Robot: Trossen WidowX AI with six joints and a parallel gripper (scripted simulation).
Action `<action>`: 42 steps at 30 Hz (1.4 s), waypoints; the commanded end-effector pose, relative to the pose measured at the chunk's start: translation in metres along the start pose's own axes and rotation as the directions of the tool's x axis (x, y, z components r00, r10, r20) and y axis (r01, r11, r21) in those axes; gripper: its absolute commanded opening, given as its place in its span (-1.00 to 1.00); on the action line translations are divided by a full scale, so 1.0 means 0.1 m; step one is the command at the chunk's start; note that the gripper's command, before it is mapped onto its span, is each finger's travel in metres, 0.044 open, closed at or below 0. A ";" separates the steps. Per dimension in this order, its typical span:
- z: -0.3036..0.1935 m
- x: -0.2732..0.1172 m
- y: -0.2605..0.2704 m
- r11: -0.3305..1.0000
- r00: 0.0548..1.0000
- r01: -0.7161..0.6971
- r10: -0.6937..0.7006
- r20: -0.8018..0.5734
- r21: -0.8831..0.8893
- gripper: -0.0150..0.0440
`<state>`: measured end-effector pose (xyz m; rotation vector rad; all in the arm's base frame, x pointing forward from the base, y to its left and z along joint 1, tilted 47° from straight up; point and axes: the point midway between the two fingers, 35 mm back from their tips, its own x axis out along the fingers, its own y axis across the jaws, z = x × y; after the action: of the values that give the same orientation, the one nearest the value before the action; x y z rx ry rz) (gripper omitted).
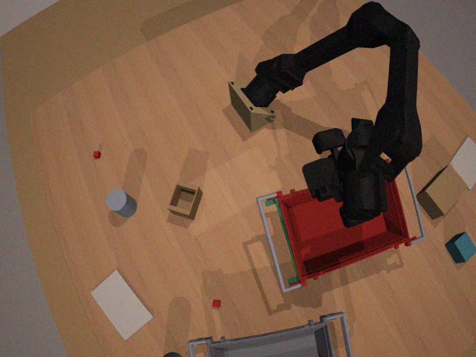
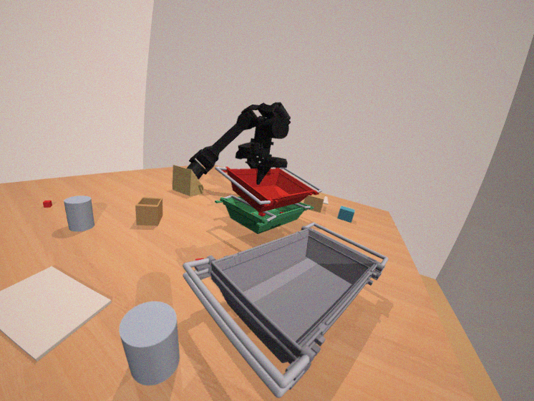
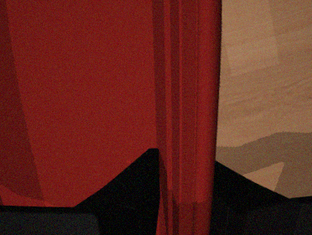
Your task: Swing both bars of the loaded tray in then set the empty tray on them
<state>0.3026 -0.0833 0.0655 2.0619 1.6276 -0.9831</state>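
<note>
The red empty tray (image 1: 321, 220) (image 2: 278, 190) (image 3: 84, 84) hangs tilted over the green loaded tray (image 1: 286, 234) (image 2: 242, 216). Its own bars stand out past its ends. My gripper (image 2: 259, 182) (image 3: 170, 158) is shut on the red tray's long side wall, one finger inside and one outside. The exterior view shows part of a wire bar (image 2: 270, 217) of the green tray lying inward over its top; the other bar is mostly hidden. A small red block (image 2: 261, 213) shows in the green tray. Whether the red tray's underside touches the bars cannot be told.
A large grey tray (image 1: 323, 342) (image 2: 254, 297) stands towards the exterior camera. Brown boxes (image 1: 441, 192) (image 2: 148, 212), a teal block (image 1: 460, 247) (image 2: 346, 213), grey-blue cylinders (image 1: 120, 201) (image 2: 148, 341), white plates (image 1: 122, 305) (image 2: 49, 311) and small red cubes (image 1: 216, 303) (image 2: 47, 203) lie around.
</note>
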 end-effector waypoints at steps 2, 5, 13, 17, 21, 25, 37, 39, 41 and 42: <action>0.00 0.01 -0.01 1.000 1.000 0.002 -0.002 0.000 0.000 -0.49; -0.01 0.04 -0.02 1.000 1.000 0.008 -0.008 -0.001 0.001 -0.49; -0.04 0.12 -0.07 1.000 1.000 0.024 -0.024 -0.002 0.003 -0.49; -0.04 0.12 -0.07 1.000 1.000 0.024 -0.024 -0.002 0.003 -0.49; -0.04 0.12 -0.07 1.000 1.000 0.024 -0.024 -0.002 0.003 -0.49; -0.04 0.12 -0.07 1.000 1.000 0.024 -0.024 -0.002 0.003 -0.49; -0.04 0.12 -0.07 1.000 1.000 0.024 -0.024 -0.002 0.003 -0.49; -0.04 0.12 -0.07 1.000 1.000 0.024 -0.024 -0.002 0.003 -0.49; -0.04 0.12 -0.07 1.000 1.000 0.024 -0.024 -0.002 0.003 -0.49; -0.04 0.12 -0.07 1.000 1.000 0.024 -0.024 -0.002 0.003 -0.49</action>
<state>0.3010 -0.0770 0.0620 2.0646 1.6259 -0.9828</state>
